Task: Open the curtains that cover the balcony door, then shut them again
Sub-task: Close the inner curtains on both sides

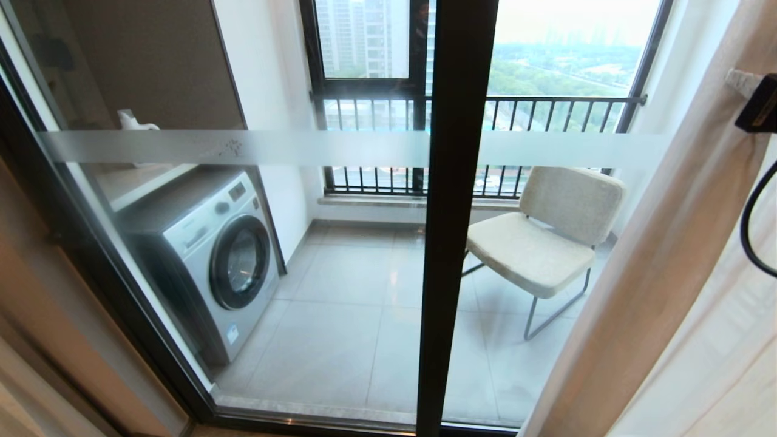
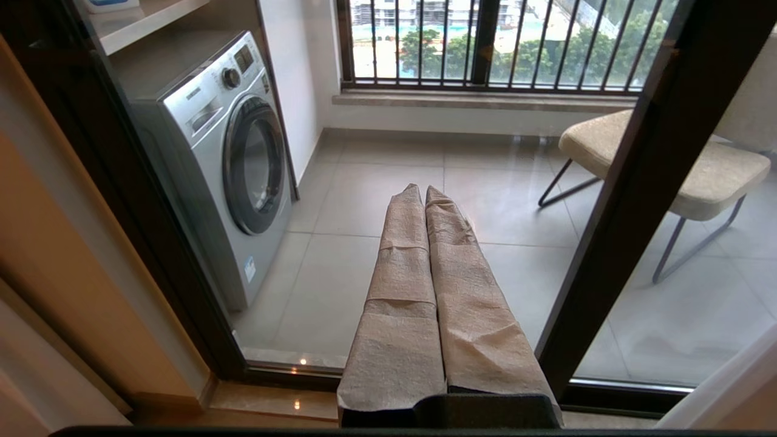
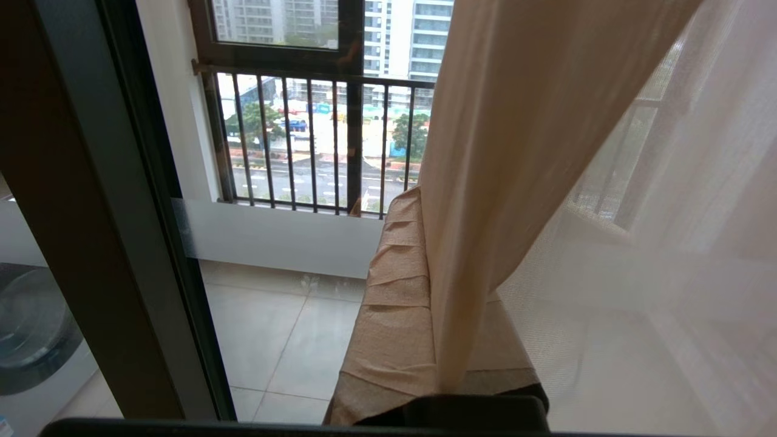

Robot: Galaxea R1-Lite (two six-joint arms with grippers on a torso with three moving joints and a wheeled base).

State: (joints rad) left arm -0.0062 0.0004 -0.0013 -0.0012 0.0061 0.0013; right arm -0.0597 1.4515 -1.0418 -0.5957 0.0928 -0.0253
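A: Where are the curtains (image 1: 655,273) right now?

B: Bunched at the right side of the balcony door (image 1: 446,218), so most of the glass is bare. The heavy beige drape hangs in front, with the see-through sheer (image 3: 637,243) just behind it.

A: And the right tool (image 3: 428,200)?

B: Up against that fabric. In the right wrist view its paper-wrapped fingers (image 3: 394,291) are pressed together with the edge of the drape lying over them; I cannot tell whether any cloth is pinched between.

A: The left tool (image 2: 422,191)?

B: Fingers (image 2: 403,255) together, holding nothing, pointing at the lower glass from the room side.

A: What shows through the door?

B: A washing machine (image 1: 212,255) at the left, a cream chair (image 1: 540,243) at the right, and the barred window (image 1: 473,139) behind
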